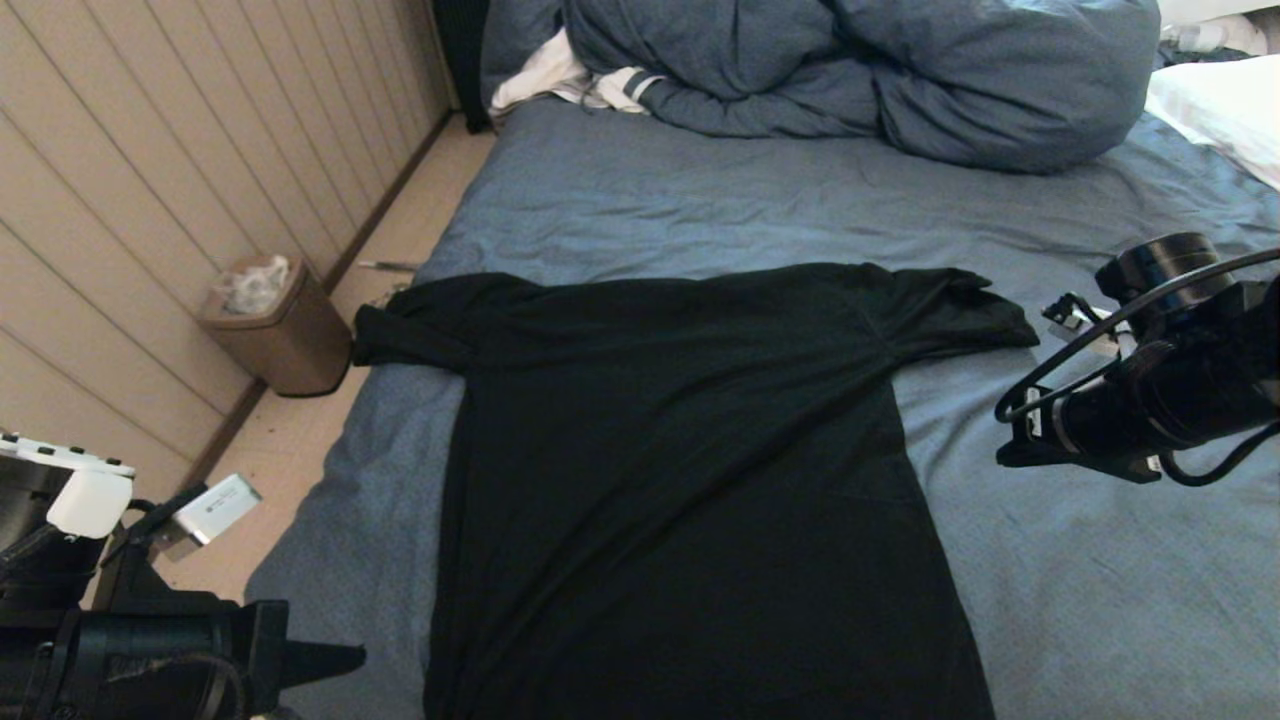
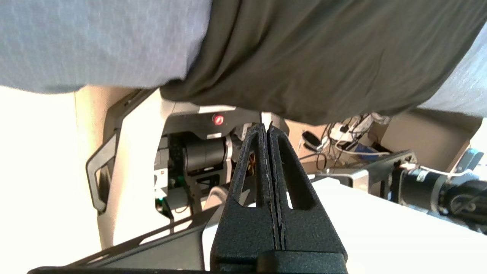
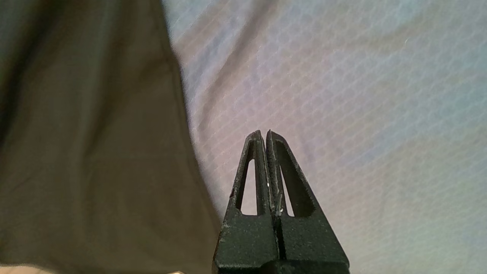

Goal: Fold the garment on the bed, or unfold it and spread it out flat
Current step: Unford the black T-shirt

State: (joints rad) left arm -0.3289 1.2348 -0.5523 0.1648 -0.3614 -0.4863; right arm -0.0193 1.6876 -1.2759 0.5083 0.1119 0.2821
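Observation:
The garment (image 1: 680, 480), a black T-shirt with its plain side up, lies spread flat on the bed (image 1: 650, 190), sleeves out to either side and its lower hem toward me. In the left wrist view the garment's hem (image 2: 323, 57) hangs over the bed's near edge. My left gripper (image 2: 266, 127) is shut and empty just below that hem, not touching it. In the head view the left arm (image 1: 150, 650) sits at the lower left, off the bed. My right gripper (image 3: 265, 132) is shut and empty above bare sheet, beside the garment's side edge (image 3: 87, 133). The right arm (image 1: 1150, 400) hovers right of the shirt.
A bulky blue duvet (image 1: 860, 70) and a white stripe-cuffed cloth (image 1: 560, 80) lie at the far end, with a white pillow (image 1: 1220, 110) at the far right. A brown waste bin (image 1: 280, 330) stands on the floor by the panelled wall. My own base (image 2: 198, 152) is below the bed edge.

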